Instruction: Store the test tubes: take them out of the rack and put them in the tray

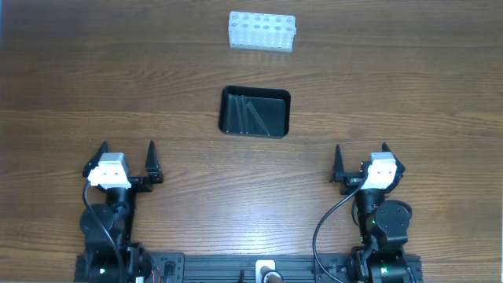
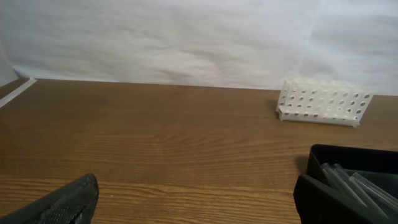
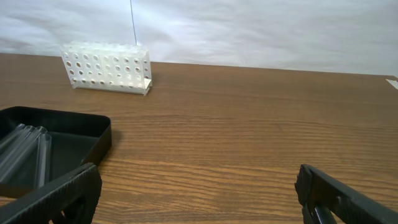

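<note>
A white perforated test tube rack (image 1: pixel 262 31) stands at the far middle of the table; I also see the rack (image 2: pixel 323 102) from the left wrist and the rack (image 3: pixel 107 67) from the right wrist. No tubes stick out of it. A black tray (image 1: pixel 255 112) lies nearer, in the middle, with clear test tubes (image 1: pixel 253 114) lying inside; the tubes (image 2: pixel 357 185) and tubes (image 3: pixel 25 149) show in both wrist views. My left gripper (image 1: pixel 126 161) is open near the front left. My right gripper (image 1: pixel 361 161) is open near the front right. Both hold nothing.
The wooden table (image 1: pixel 409 86) stretches wide on either side of the tray. A white wall (image 2: pixel 161 37) rises behind the table's far edge. Both arm bases stand at the near edge.
</note>
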